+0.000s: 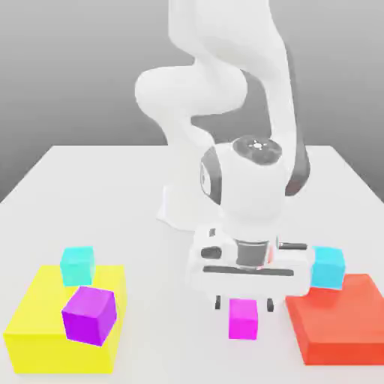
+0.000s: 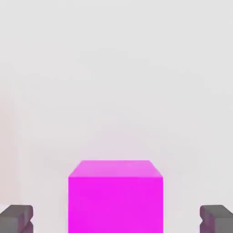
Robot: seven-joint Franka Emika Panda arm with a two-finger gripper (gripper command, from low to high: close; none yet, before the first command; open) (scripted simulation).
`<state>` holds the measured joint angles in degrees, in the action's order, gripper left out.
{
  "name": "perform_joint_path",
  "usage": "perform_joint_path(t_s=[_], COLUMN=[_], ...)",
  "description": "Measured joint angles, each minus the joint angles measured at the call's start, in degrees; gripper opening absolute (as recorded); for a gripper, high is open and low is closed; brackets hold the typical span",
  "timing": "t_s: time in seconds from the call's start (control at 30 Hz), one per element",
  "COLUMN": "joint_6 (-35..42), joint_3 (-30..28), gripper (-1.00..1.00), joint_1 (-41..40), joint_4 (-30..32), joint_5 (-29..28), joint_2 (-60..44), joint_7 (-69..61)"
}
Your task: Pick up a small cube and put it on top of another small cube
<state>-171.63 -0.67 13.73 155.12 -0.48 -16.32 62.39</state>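
The small magenta cube [image 1: 244, 319] rests on the white table near the front, between the yellow and red blocks. My gripper [image 1: 244, 303] hangs directly over it, open, with one dark fingertip [image 1: 217, 304] on each side and a gap between cube and pads. In the hand view the magenta cube [image 2: 115, 195] sits centred in the gripper [image 2: 116, 219], whose fingertips [image 2: 16, 218] stay clear of its sides. One small cyan cube [image 1: 328, 268] sits at the back edge of the red block. A look-alike cyan cube [image 1: 78, 265] stands on the yellow block.
A flat yellow block [image 1: 45, 330] lies at the exterior view's left, carrying a larger violet-purple cube [image 1: 90, 315]. A flat red block [image 1: 341, 326] lies at the exterior view's right. The arm's white base [image 1: 180, 202] stands behind the gripper.
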Motion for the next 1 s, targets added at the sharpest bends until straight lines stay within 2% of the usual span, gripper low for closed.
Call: perform_joint_path(t_s=[0.03, 0.27, 0.57, 0.8, 1.0], joint_6=[-1.2, -1.5, 8.3, 16.0, 22.4], joint_3=[0.4, 0.5, 0.5, 4.8, 6.1], gripper=[-1.0, -1.0, -1.0, -1.0, -1.0], joint_1=[-0.3, -0.5, -0.4, 5.7, 11.1], joint_4=[-0.2, -0.3, 2.0, 1.3, 0.5], joint_5=[0.0, -0.1, 0.2, 8.4, 9.0], joint_2=[-1.5, -1.9, 10.2, 16.6, 22.4], joint_7=[0.1, 0.2, -0.1, -19.0, -32.2])
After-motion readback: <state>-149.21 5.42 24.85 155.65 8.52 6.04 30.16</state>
